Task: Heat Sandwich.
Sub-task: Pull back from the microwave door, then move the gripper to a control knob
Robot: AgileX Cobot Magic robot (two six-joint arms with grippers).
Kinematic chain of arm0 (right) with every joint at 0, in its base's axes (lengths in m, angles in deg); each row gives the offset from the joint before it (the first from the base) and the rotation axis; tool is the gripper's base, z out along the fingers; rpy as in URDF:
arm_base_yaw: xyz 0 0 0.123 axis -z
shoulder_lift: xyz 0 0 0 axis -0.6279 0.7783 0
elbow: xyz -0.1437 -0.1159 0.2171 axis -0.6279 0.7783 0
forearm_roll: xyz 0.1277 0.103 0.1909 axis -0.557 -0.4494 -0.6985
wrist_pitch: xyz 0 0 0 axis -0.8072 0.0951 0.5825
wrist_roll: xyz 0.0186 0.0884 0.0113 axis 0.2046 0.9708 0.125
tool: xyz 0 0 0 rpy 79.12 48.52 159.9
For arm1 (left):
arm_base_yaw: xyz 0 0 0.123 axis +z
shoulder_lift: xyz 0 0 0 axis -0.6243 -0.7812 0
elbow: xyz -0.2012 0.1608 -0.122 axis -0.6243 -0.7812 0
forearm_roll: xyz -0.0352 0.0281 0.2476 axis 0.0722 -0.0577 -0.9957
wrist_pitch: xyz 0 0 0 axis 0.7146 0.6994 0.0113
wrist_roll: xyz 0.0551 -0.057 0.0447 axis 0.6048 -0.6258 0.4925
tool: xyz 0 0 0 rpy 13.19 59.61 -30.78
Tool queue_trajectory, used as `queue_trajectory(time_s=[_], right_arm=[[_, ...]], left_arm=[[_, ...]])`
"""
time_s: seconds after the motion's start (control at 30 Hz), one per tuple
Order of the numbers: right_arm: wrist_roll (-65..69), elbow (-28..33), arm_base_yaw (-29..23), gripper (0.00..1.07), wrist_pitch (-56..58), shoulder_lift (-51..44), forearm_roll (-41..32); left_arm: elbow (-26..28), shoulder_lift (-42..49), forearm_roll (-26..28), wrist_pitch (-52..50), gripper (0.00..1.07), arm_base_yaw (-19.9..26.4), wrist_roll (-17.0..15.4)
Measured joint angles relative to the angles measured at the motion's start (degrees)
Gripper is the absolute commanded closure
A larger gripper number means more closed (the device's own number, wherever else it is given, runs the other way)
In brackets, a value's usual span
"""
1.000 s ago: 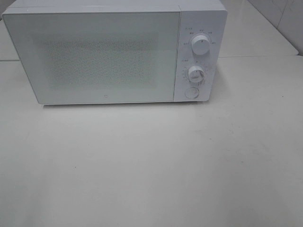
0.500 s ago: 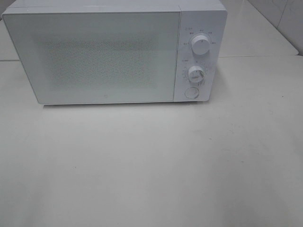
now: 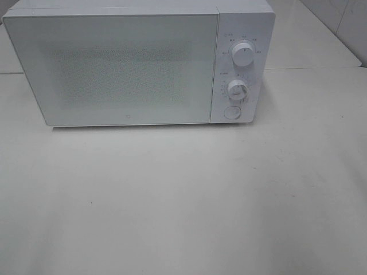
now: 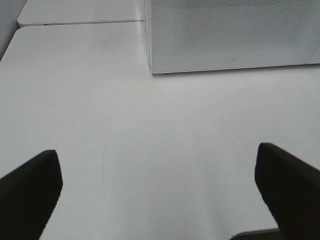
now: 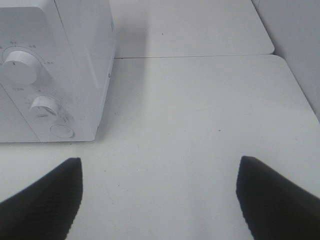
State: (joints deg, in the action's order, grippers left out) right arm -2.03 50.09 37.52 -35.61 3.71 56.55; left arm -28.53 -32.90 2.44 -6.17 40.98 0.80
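The sandwich is out of view in all three views. A white microwave stands at the back of the table with its door shut. Neither arm shows in the high view. In the left wrist view my left gripper is open over bare table, its dark fingers wide apart, short of the microwave's front left corner. In the right wrist view my right gripper is also open with nothing between its fingers, near the microwave's control panel side.
The panel carries an upper knob, a lower knob and a round button. The white table stretches in front of the microwave. A table seam and a wall edge lie at the far right.
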Motion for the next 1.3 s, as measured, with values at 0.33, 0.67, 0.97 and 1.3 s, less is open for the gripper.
queue_trajectory(time_s=[0.33,0.67,0.97,1.3], right_arm=[[1.89,0.0,0.0,0.27,-13.41,11.69,0.0],[0.63,4.64,-0.46,0.28,-33.4,18.56,-5.21],[-12.09,9.22,-10.37,0.29,-45.89,19.94,-21.2],[-20.34,9.74,-23.95,0.29,-60.22,30.71,-33.17]], left_arm=[[0.0,0.0,0.0,0.0,0.05,0.0,0.0],[0.0,0.0,0.0,0.0,0.05,0.0,0.0],[0.0,0.0,0.0,0.0,0.05,0.0,0.0],[0.0,0.0,0.0,0.0,0.05,0.0,0.0]])
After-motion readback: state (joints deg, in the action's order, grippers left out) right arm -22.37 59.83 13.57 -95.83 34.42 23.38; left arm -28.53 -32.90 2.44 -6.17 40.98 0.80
